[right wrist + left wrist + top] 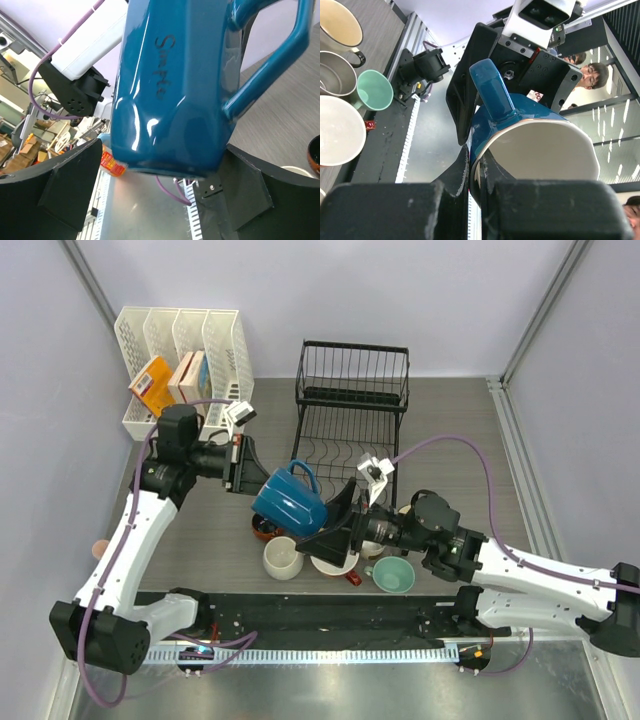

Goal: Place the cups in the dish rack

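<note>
We hold the blue mug (290,502) in the air between the two arms, just in front of the rack (352,410) and above the other cups (283,558) on the table (450,430). The left gripper (476,175) is clamped on its rim, one finger inside the mouth and one outside. The right gripper (160,185) stands wide open, its jaws to either side of the body near the base, with no contact that we can see.

The mug looks like glazed ceramic: stiff, fairly heavy for a rim pinch, glossy and so likely slippery, and it would chip if dropped. We judge the flat flanks of the body the safest place to take hold, clear of the handle (280,55), which juts out to one side.
</note>
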{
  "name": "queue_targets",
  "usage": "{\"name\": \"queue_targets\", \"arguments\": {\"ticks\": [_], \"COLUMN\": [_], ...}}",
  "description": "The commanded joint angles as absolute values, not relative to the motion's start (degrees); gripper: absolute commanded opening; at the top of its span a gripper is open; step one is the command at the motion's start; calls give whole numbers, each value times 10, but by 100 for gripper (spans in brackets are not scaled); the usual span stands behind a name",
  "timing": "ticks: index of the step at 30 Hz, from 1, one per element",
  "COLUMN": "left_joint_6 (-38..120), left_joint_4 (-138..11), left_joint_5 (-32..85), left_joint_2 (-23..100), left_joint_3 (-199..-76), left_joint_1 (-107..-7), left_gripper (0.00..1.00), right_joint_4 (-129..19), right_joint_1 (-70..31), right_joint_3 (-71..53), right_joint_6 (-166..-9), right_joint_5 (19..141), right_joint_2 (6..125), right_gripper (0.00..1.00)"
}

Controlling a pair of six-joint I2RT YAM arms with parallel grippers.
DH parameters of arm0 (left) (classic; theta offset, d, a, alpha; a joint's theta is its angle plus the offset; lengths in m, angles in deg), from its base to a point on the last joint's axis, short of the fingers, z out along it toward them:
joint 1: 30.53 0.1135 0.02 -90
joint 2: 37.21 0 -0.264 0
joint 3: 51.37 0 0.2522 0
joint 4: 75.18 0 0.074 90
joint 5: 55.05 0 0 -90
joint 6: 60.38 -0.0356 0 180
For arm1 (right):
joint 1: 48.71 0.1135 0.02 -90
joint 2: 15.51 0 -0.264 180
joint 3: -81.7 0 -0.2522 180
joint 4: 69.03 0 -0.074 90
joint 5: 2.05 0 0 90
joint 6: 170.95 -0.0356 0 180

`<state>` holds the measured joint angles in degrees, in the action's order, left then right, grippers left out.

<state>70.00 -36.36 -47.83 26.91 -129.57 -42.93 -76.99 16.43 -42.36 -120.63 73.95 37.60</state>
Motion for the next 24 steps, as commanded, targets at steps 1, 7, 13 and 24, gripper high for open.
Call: {"name": "queue_targets", "arguments": {"ticks": [1, 7, 13, 24], "left_joint_6": [718, 719, 716, 711], "left_joint_4": [-385, -384, -383, -383], "left_joint_5": [-540, -541, -538, -529], "left_joint_2": [258, 253, 255, 271], "left_joint_3": [-1306, -1296, -1288, -1298], "left_joint_1": [-437, -440, -444, -444], "left_gripper": [0, 0, 0, 0], "right_joint_4": [-783, -798, -808, -833], "right_joint_1": [166, 154, 126, 97], "right_joint_3": [-377, -375, -358, -349], "right_joint_6": [-1173, -1180, -1189, -1218], "right_joint_5": [747, 745, 727, 718], "right_joint_2": [389, 407, 423, 443], "right_gripper": [100, 100, 100, 82]}}
